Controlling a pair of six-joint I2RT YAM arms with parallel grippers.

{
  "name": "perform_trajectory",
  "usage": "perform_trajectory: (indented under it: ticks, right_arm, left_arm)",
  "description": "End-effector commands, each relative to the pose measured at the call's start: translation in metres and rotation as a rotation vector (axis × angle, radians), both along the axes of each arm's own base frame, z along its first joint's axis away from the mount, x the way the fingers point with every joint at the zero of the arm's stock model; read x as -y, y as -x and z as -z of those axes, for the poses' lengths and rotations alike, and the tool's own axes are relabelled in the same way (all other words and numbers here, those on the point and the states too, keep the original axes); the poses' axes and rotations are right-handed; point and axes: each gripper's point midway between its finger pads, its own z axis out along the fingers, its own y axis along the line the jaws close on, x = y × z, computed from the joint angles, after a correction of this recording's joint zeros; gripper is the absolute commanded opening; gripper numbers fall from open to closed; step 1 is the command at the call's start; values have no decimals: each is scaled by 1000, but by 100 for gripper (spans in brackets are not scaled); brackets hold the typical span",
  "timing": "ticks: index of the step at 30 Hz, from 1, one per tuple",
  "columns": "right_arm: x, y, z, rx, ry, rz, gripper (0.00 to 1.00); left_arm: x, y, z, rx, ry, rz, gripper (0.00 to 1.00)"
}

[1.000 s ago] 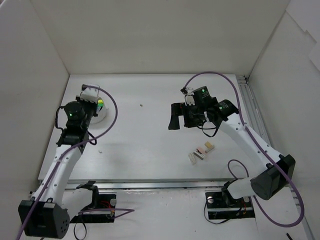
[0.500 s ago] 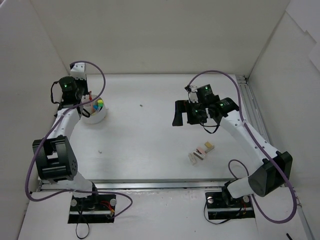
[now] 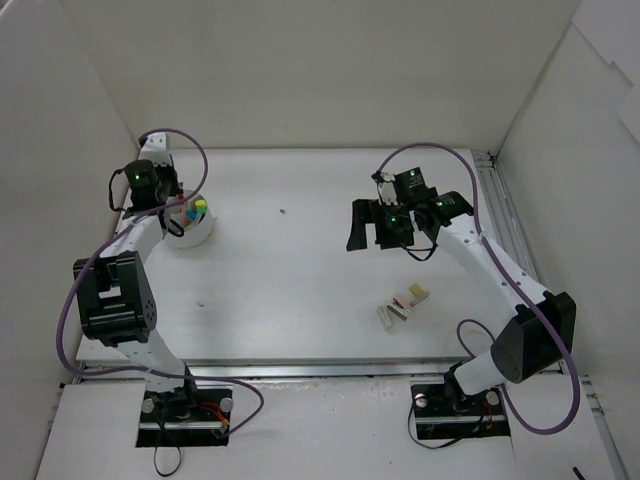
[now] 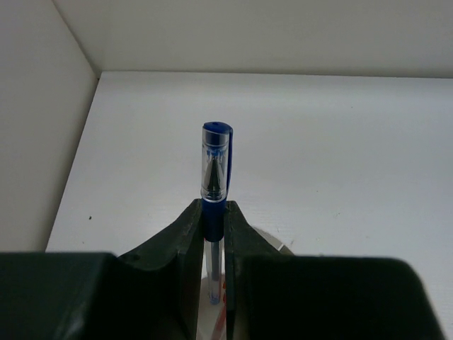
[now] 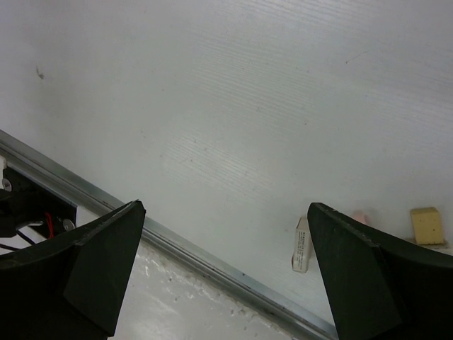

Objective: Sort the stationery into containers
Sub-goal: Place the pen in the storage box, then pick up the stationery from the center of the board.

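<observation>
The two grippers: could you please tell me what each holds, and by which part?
The left gripper pinches a blue-capped pen on its barrel just below the cap; the right gripper is open and empty.

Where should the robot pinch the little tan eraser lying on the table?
Probably from straight above, with the open right tool. The tan eraser lies flat on the table, at the end of a short row, next to the pink eraser. So pinch the two sides that do not face the pink one, though something lies against one of them.
</observation>
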Motion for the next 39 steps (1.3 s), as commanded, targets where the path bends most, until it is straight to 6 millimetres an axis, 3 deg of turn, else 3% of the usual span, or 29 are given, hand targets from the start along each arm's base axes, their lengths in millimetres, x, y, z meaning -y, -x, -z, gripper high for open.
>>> perform_trajectory:
  ticks: [1,8,10,11,14,15,17,26,28,30,31,32,33,36,37,39]
  right_arm:
    - [-4,-11,-17,59,-42,-8,98]
    - [3,-4,-14,52,-43,-3,98]
    - [8,-3,-14,59,-42,11,98]
    - [8,-1,-14,61,-40,7,98]
    - [14,1,-14,65,-34,22,98]
    - [15,2,-14,69,-34,23,98]
    - [16,3,-14,73,-36,21,98]
    - [18,13,-14,81,-48,-5,98]
    - [19,16,-15,83,-51,-3,98]
    - [21,18,-16,94,-52,-4,98]
    - [23,18,-15,99,-41,6,98]
    - [26,17,-15,103,-32,25,98]
    - [31,18,-13,109,-15,46,98]
    - [57,16,5,88,61,189,98]
    - [64,16,9,76,75,245,98]
    - [73,27,29,33,99,279,98]
  left_arm:
    - [-11,3,-50,174,28,-76,0]
    - [-11,14,-22,95,50,-157,0]
    - [-15,20,-22,97,62,-192,3]
    - [-15,23,-20,95,69,-194,6]
    - [-6,37,-8,76,109,-193,30]
    - [-4,40,-15,97,128,-188,37]
    - [0,48,-5,76,134,-173,41]
    - [22,80,-21,87,144,-148,66]
    - [32,87,-22,69,147,-133,74]
    - [47,98,-38,95,149,-94,85]
    - [54,102,-41,97,149,-77,99]
    - [60,110,-59,132,148,-57,99]
    - [75,118,-53,84,150,-27,99]
    - [97,143,-68,53,208,-5,99]
    - [113,152,-77,53,232,42,99]
    - [140,166,-76,14,278,135,99]
